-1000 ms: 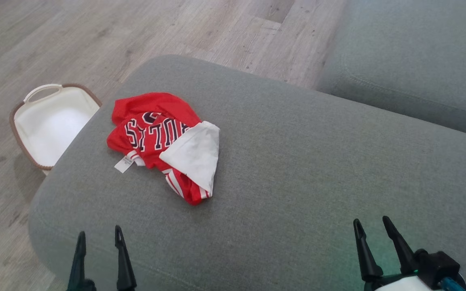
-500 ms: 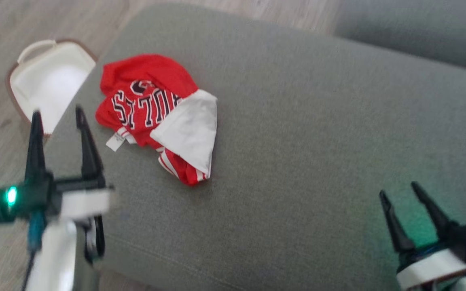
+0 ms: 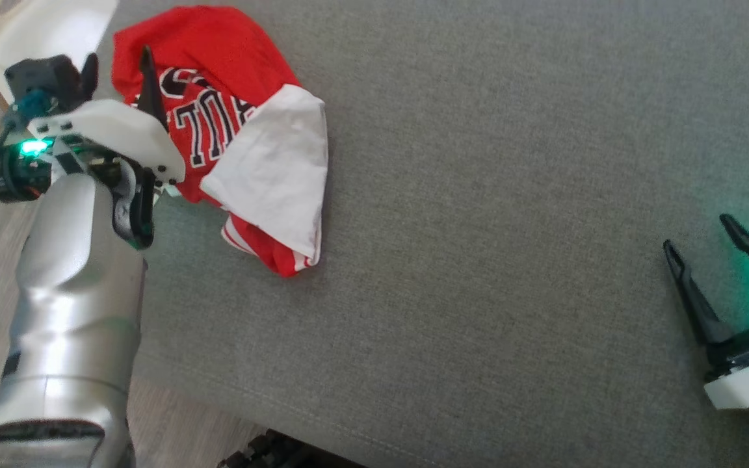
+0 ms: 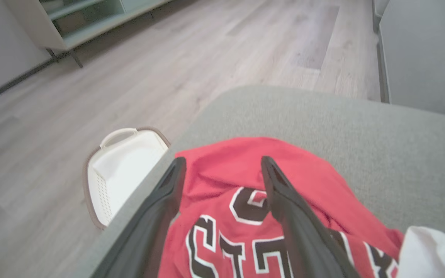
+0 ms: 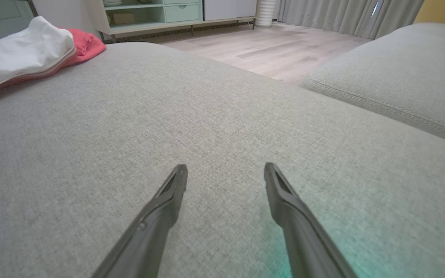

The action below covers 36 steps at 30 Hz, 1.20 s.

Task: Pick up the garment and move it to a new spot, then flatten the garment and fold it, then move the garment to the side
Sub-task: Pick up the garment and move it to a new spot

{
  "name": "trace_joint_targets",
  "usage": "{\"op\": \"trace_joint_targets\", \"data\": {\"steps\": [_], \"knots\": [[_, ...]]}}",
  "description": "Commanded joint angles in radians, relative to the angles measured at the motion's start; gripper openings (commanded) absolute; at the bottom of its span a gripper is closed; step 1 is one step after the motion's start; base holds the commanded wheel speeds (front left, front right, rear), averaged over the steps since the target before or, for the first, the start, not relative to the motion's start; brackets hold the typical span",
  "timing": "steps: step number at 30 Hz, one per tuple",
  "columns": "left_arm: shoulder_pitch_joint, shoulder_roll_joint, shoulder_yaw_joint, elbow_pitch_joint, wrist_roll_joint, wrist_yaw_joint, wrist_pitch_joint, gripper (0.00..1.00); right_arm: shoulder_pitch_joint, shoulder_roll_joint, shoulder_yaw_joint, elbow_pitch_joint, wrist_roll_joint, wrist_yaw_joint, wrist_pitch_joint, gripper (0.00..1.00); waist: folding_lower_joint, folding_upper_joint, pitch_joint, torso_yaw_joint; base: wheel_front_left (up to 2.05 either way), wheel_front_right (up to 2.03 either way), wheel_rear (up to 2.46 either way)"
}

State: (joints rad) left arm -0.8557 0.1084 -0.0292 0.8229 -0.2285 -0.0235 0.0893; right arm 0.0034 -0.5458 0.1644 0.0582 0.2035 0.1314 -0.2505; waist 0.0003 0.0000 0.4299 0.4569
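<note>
On the gray sofa cushion [image 3: 478, 195], seen from the head view, the garment [image 3: 218, 117] lies in a crumpled heap near the cushion's left edge. It is red with dark letters, and a white part is folded over it. It is not lifted, not flat and not folded, so I think every step of the job is yet to do. The left end effector [image 3: 119, 57] hangs over the heap's left side with its two fingers spread wide and nothing between them. The right end effector [image 3: 698, 233] is well apart at the lower right, over bare cushion, spread wide too and holding nothing. A white basket [image 3: 43, 26] sits on the floor just beside the cushion, cut off by the corner.

From the left wrist view, the two dark fingers reach over the red cloth, one by the heap's edge and one over the letters. I cannot tell if they touch it. The basket shows better, and the part I can see has nothing in it.

From the right wrist view, the spread fingers hover low over bare cushion, and the garment lies far off at the upper left. A pale shelf unit [image 5: 149, 11] stands behind, with things on it too blurry to name
</note>
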Motion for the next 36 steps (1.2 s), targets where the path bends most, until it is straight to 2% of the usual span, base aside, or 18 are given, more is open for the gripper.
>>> {"op": "trace_joint_targets", "data": {"steps": [1, 7, 13, 14, 15, 16, 18, 19, 20, 24, 29, 36], "knots": [[-0.025, 0.053, 0.03, -0.011, -0.01, -0.003, 0.008, 1.0, -0.01, -0.031, 0.016, -0.031, 0.005, -0.001, -0.005, 1.0, -0.0003, 0.0, 0.032, -0.014, 0.0, 0.0, 0.0], [-0.105, 0.038, 0.035, 0.194, -0.058, -0.044, 0.081, 1.0, -0.023, -0.051, 0.013, -0.062, 0.006, -0.001, 0.004, 1.0, -0.0003, 0.0, 0.092, -0.042, 0.0, 0.0, 0.0], [-0.124, 0.01, 0.044, 0.314, -0.095, -0.061, 0.064, 1.0, -0.03, -0.052, -0.002, -0.079, 0.002, -0.001, 0.005, 1.0, -0.0003, 0.0, 0.134, -0.058, 0.0, 0.0, 0.0], [-0.126, 0.008, 0.043, 0.327, -0.099, -0.065, 0.06, 0.62, -0.033, -0.054, -0.004, -0.08, 0.002, -0.001, 0.005, 1.0, -0.0003, 0.0, 0.139, -0.061, 0.0, 0.0, 0.0], [-0.13, 0.006, 0.043, 0.335, -0.102, -0.069, 0.047, 0.14, -0.036, -0.054, -0.008, -0.079, 0.0, -0.001, 0.004, 1.0, -0.0003, 0.0, 0.142, -0.062, 0.0, 0.0, 0.0], [-0.134, 0.006, 0.04, 0.339, -0.103, -0.073, 0.03, 0.0, -0.04, -0.053, -0.011, -0.079, 0.0, -0.001, 0.004, 1.0, -0.0003, 0.0, 0.143, -0.064, 0.0, 0.0, 0.0], [-0.151, 0.021, 0.036, 0.331, -0.099, -0.078, -0.039, 0.0, -0.052, -0.049, -0.012, -0.078, -0.002, -0.001, 0.002, 1.0, -0.0003, 0.0, 0.143, -0.07, 0.0, 0.0, 0.0], [-0.17, 0.047, 0.026, 0.316, -0.079, -0.065, -0.131, 0.0, -0.066, -0.039, -0.003, -0.07, -0.003, -0.001, 0.0, 1.0, -0.0003, 0.0, 0.13, -0.079, 0.0, 0.0, 0.0], [-0.179, 0.061, 0.018, 0.311, -0.064, -0.055, -0.175, 0.0, -0.073, -0.03, 0.004, -0.064, -0.003, -0.001, -0.002, 1.0, -0.0003, 0.0, 0.116, -0.085, 0.0, 0.0, 0.0], [-0.228, 0.114, -0.019, 0.291, -0.011, -0.034, -0.291, 0.0, -0.101, 0.02, 0.04, -0.025, -0.001, -0.001, -0.008, 1.0, -0.0003, 0.0, 0.046, -0.123, 0.0, 0.0, 0.0], [-0.28, 0.159, -0.091, 0.235, 0.066, -0.037, -0.335, 0.0, -0.123, 0.115, 0.074, 0.016, 0.0, -0.001, -0.011, 1.0, -0.0003, 0.0, -0.082, -0.202, 0.0, 0.0, 0.0], [-0.311, 0.207, -0.194, 0.142, 0.152, -0.068, -0.341, 0.0, -0.097, 0.233, 0.081, 0.019, -0.012, -0.001, -0.011, 1.0, -0.0003, 0.0, -0.241, -0.362, 0.0, 0.0, 0.0]]}}
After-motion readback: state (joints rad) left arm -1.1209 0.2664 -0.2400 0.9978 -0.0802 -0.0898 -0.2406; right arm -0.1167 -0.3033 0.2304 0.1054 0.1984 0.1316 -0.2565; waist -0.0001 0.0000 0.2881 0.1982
